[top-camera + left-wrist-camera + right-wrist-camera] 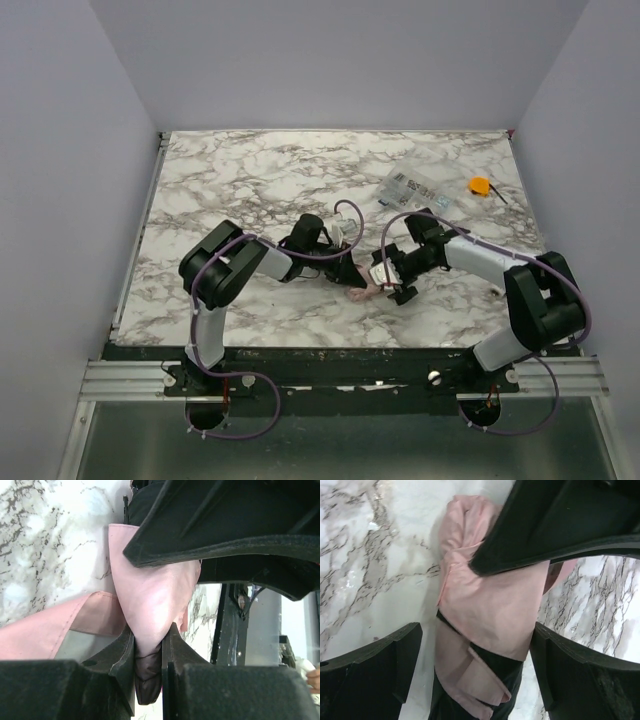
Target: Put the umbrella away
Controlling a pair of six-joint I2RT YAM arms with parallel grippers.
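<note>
Both arm bases sit on a metal rail (340, 378) at the near edge of the white, grey-veined marble worktop (220, 170). Nearer that edge than the far one, around the middle, lies the pink umbrella (362, 291), crumpled between the arms. The left pincer (149, 640) is pinching a fold of its fabric. The right pincer (475, 645) is spread, straddling the umbrella. Toward the far right corner lie a clear packet (415, 187) and an orange object (480, 185). Plain pale walls (330, 60) enclose three sides.
</note>
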